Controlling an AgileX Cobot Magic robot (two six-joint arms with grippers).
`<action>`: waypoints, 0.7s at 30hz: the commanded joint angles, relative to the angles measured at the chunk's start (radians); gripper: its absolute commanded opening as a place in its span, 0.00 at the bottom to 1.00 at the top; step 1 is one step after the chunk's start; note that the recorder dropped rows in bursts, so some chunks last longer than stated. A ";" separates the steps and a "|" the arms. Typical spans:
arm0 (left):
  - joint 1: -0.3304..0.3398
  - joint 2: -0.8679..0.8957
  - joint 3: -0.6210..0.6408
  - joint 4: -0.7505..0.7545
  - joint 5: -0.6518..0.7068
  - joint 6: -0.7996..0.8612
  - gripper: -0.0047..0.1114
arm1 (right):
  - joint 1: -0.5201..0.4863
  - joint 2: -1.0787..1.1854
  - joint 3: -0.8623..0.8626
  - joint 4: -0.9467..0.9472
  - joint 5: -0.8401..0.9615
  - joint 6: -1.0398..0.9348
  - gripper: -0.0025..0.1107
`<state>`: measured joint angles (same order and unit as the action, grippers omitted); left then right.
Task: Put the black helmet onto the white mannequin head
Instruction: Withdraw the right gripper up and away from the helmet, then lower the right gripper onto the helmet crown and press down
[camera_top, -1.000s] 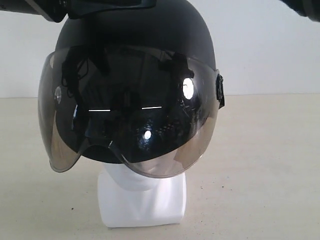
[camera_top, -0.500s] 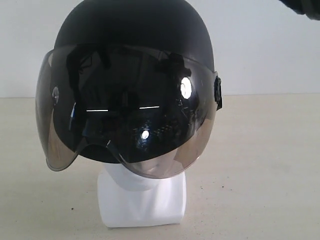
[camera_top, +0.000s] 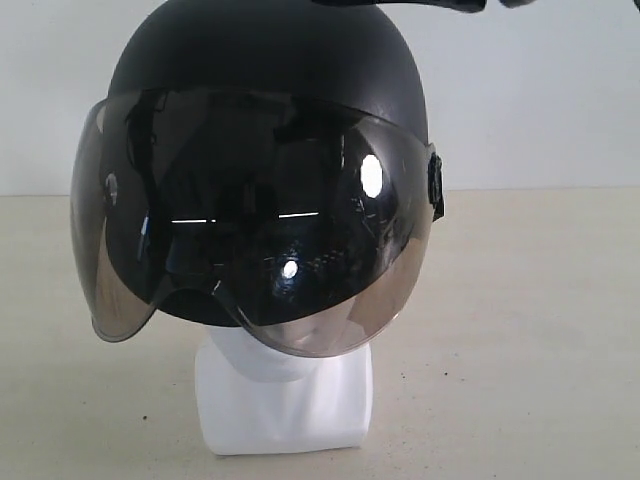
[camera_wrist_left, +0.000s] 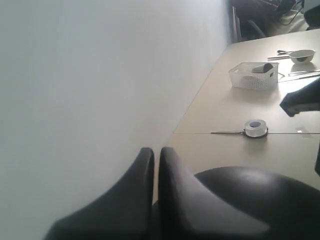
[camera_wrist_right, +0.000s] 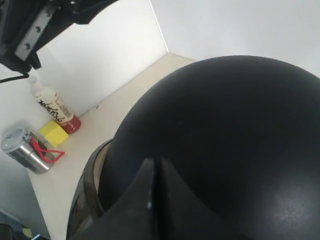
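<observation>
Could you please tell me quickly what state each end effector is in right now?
Left end effector: closed, holding nothing.
Right end effector: closed, empty, near the black helmet.

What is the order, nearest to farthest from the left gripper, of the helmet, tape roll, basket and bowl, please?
1. black helmet, just beside the left gripper.
2. tape roll, mid-table.
3. white basket, farther along.
4. bowl, beyond it.

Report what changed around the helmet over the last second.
The arm section over the upper left of the black helmet withdrew out of the exterior view, and the helmet shifted slightly left on the white mannequin head. The dark arm part from the upper right corner moved inward along the top edge. No grasp or release is visible. The head stayed put.
</observation>
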<state>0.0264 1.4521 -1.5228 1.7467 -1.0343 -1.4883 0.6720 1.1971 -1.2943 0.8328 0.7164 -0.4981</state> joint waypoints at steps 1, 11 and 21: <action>0.005 0.041 -0.007 -0.002 -0.071 0.037 0.08 | -0.004 0.041 -0.099 -0.046 0.122 0.029 0.02; 0.005 0.103 -0.008 -0.109 -0.120 0.111 0.08 | 0.044 0.156 -0.307 -0.158 0.291 0.134 0.02; -0.027 0.161 -0.018 -0.209 -0.187 0.079 0.08 | 0.105 0.236 -0.365 -0.241 0.303 0.197 0.02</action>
<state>0.0132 1.6015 -1.5324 1.5628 -1.2156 -1.3935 0.7723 1.4334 -1.6490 0.6118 1.0125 -0.3240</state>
